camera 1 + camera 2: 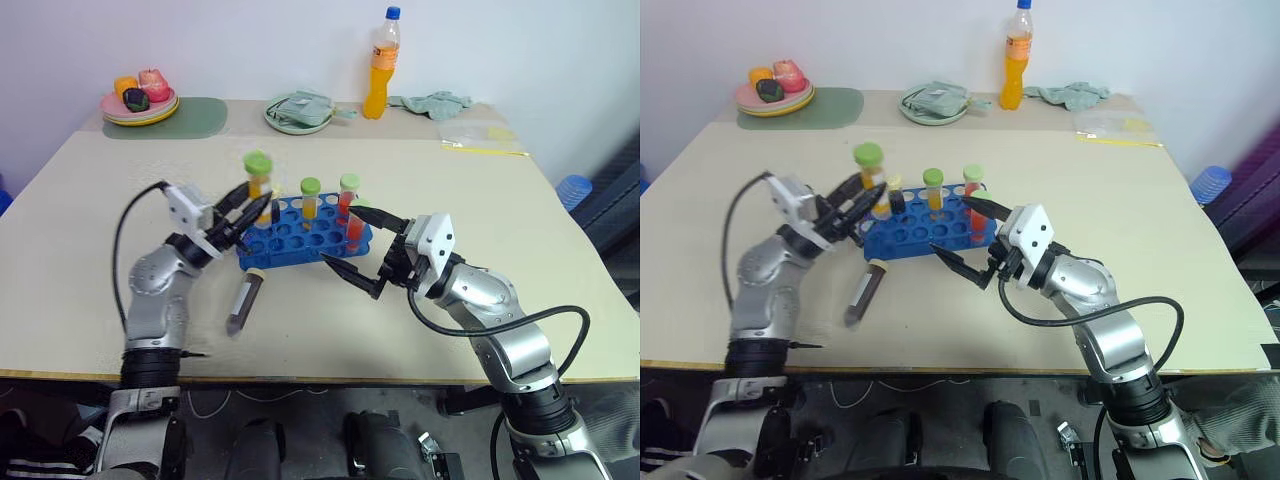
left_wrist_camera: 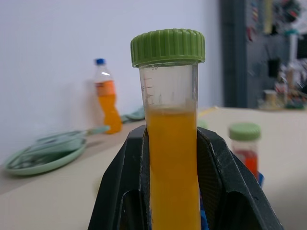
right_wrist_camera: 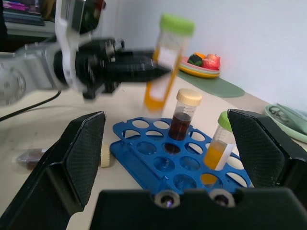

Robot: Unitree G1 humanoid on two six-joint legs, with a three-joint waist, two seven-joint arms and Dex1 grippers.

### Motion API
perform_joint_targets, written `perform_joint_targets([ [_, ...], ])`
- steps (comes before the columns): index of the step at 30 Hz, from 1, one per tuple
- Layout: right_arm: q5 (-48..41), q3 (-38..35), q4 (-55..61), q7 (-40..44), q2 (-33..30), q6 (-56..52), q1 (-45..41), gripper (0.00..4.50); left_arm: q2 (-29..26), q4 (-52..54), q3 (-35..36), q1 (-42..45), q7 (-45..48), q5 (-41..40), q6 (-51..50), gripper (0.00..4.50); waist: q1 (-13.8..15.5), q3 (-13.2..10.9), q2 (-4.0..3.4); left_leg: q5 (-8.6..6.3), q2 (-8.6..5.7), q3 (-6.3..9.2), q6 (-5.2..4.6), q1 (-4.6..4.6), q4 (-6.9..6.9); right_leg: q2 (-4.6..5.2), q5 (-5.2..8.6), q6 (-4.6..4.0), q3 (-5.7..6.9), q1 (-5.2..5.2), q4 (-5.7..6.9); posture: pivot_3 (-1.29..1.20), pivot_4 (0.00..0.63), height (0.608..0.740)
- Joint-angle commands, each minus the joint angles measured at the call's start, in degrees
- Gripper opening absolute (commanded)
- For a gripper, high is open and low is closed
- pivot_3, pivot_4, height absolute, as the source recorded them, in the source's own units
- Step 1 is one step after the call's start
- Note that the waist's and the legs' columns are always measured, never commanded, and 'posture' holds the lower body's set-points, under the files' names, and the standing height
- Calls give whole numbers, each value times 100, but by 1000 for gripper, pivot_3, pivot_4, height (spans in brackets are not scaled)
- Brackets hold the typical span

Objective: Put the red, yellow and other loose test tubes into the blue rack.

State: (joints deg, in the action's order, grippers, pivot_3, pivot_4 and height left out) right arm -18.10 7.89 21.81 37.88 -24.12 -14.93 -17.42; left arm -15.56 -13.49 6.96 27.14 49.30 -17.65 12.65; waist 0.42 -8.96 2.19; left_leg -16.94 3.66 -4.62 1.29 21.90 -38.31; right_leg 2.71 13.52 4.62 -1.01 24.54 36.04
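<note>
The blue rack lies mid-table. In it stand an orange tube with a green cap, two red tubes with green caps and a dark tube with a cream cap. My left gripper is shut on a yellow tube with a green cap, held upright just above the rack's left end. A loose dark tube lies on the table in front of the rack. At the rack's right end my right gripper stands open and holds nothing.
Along the table's far edge are a plate of toy fruit on a green mat, a green dish with a cloth, an orange drink bottle, a crumpled cloth and a clear bag.
</note>
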Motion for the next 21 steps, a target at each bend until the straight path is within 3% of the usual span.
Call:
perform_joint_targets([
  [1, 36, -210, 422, -154, -73, -49, 41, 4500, 272, -616, -364, 404, 36, 321, 831, 788, 29, 0, 0, 0, 0, 0, 0, 1, 0, 0, 0, 0, 0, 0, -1, 0, 150, 740],
  [8, 48, -293, 548, -256, -110, -118, 174, 4500, 612, -1677, -566, 796, -85, 529, 1692, 788, 7, 0, 0, -3, 1, 4, -6, 3, 1, -4, 0, 1, 1, 0, -7, 0, 150, 740],
  [21, 56, -360, 640, -257, -219, -151, 372, 4500, 854, -2077, -682, 480, -112, 498, 2024, 788, 18, 5, -9, -3, 2, 5, -6, 3, 2, -4, 0, 1, 1, -1, -8, 0, 150, 740],
])
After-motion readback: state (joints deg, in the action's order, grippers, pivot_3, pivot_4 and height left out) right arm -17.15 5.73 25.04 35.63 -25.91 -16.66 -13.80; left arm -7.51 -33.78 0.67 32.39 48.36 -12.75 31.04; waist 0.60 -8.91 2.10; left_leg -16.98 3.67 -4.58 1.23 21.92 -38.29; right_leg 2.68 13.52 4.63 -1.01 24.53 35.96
